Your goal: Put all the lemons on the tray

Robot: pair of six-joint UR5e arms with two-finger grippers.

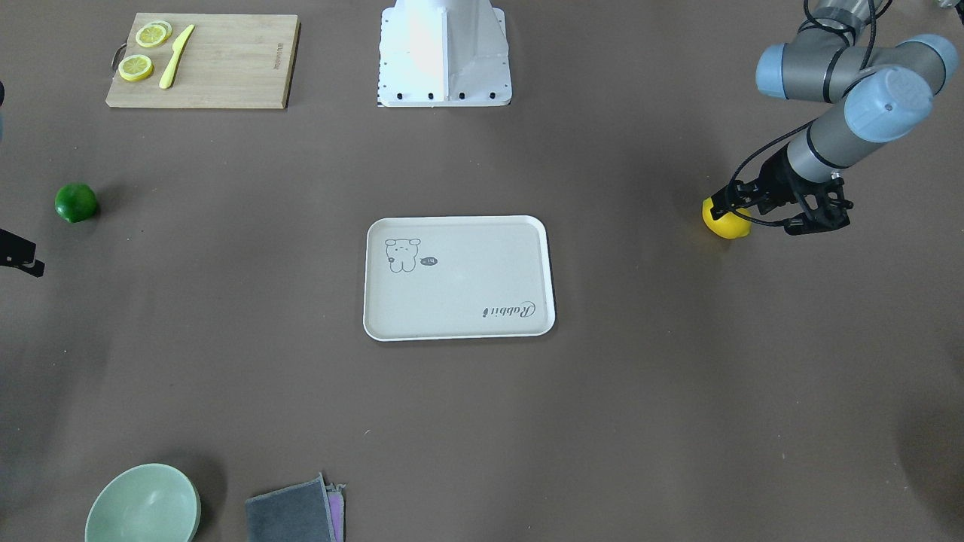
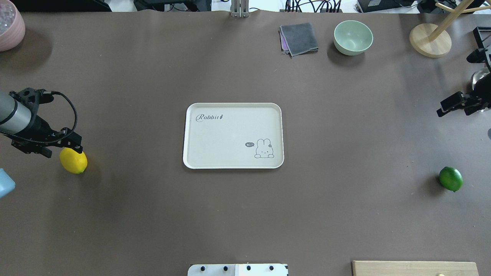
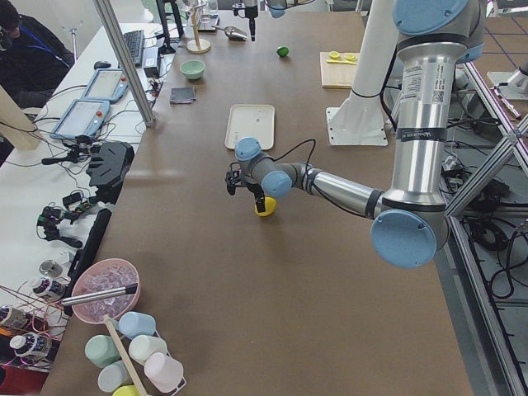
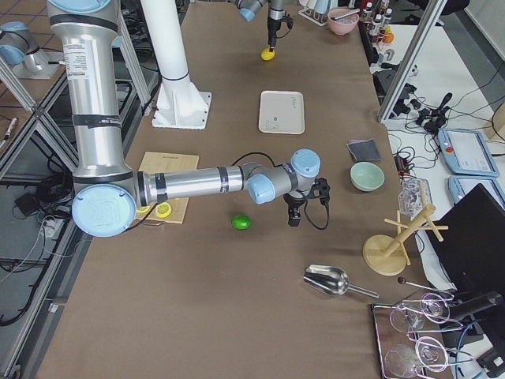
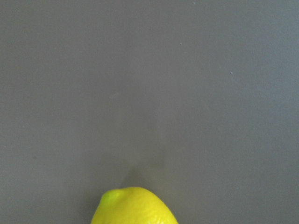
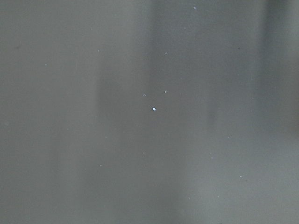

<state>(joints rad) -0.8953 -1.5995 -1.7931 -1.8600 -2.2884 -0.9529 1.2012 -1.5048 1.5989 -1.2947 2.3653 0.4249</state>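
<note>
Nearest the overhead camera is the white base (image 2: 238, 269), at the bottom edge, straight below the tray (image 2: 215, 138). Far left of the tray, toward the far corner, stands a pink bowl (image 2: 8, 27). Well left of the tray, the left gripper (image 2: 73, 146) comes in from the edge with its tip over the top of the yellow lemon (image 2: 73, 161). Its fingers are spread wide. That lemon lies on the table (image 2: 134, 214), well apart from the tray and level with its near rim. The left wrist view catches only its pointed end.

Beyond the tray's far right corner lies a folded grey cloth (image 2: 298, 38). Right of it are a green bowl (image 2: 353, 37) and a wooden stand (image 2: 429, 40). Well right of the tray, level with its far rim, the right gripper (image 2: 445, 109) pokes in. It is spread wide. The green lemon (image 2: 450, 178) lies on the table far right of the tray, just nearer the base than the near rim and apart from that gripper. At the bottom right is the board (image 2: 414, 268). The front view shows two slices (image 1: 153, 34) and a yellow knife (image 1: 176, 56) on it.
</note>
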